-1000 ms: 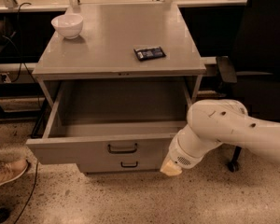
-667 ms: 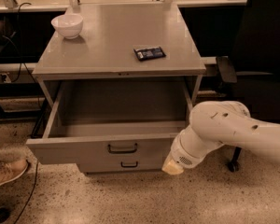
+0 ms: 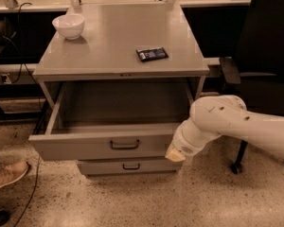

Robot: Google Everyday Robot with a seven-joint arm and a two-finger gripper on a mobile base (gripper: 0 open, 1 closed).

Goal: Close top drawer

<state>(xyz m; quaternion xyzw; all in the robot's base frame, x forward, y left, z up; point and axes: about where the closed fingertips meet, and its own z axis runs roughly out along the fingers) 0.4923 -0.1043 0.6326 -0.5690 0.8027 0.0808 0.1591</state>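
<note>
The top drawer [image 3: 85, 148] of the grey metal cabinet stands pulled out toward me, and its inside looks empty. Its plain front panel carries a dark loop handle [image 3: 124, 144] at the centre. My white arm comes in from the right. My gripper [image 3: 175, 153] is at the right end of the drawer's front panel, up against it, and its white body and tan end show.
A white bowl [image 3: 69, 25] and a dark flat packet [image 3: 151, 54] lie on the cabinet top [image 3: 118, 37]. A lower drawer [image 3: 131, 166] sits closed beneath. A black office chair [image 3: 265, 56] stands at the right, a shoe [image 3: 7, 175] and cables at the left on the floor.
The drawer front has slid a little back toward the cabinet. My arm and gripper have moved forward with it at its right end.
</note>
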